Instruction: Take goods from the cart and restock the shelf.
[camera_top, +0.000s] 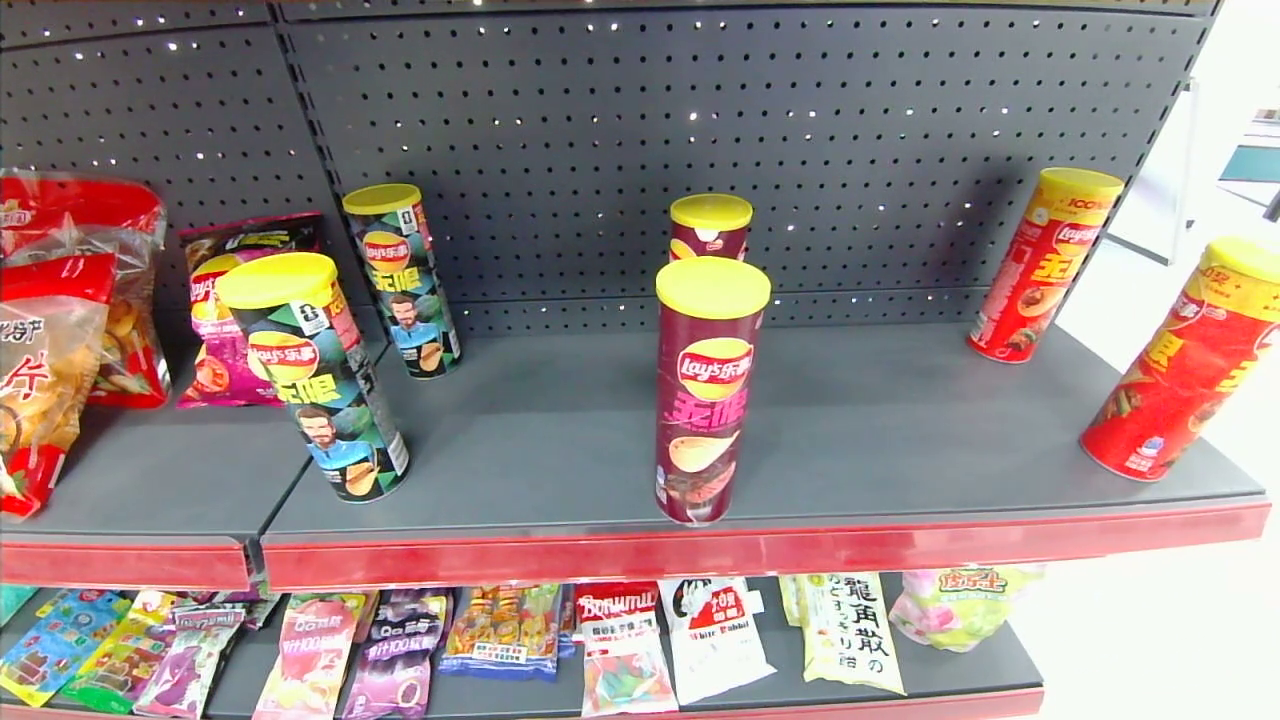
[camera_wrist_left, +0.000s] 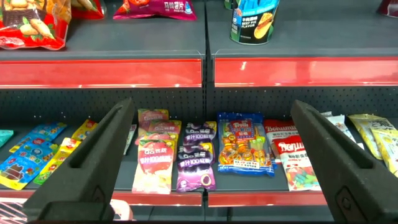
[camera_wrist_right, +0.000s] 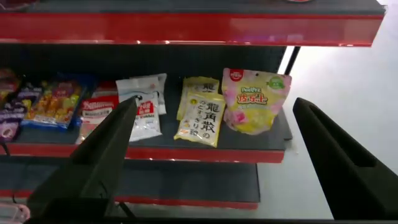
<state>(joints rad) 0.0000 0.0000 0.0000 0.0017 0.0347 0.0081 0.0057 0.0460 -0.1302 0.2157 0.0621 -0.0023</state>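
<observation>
On the grey upper shelf (camera_top: 860, 440) stand several yellow-lidded chip cans: two dark patterned ones (camera_top: 320, 380) at the left, two maroon ones (camera_top: 708, 390) in the middle, two red ones (camera_top: 1180, 365) at the right. My left gripper (camera_wrist_left: 214, 168) is open and empty, low in front of the lower shelf (camera_wrist_left: 267, 198), facing its candy bags (camera_wrist_left: 198, 165). My right gripper (camera_wrist_right: 217, 168) is also open and empty, facing the lower shelf's right end, where a pink-green bag (camera_wrist_right: 254, 101) lies.
Snack bags (camera_top: 60, 320) fill the upper shelf's left section. Free room lies between the can groups on the upper shelf. The lower shelf holds a row of small bags (camera_top: 620, 645). Beyond the shelf's right end is open white floor (camera_wrist_right: 348, 124).
</observation>
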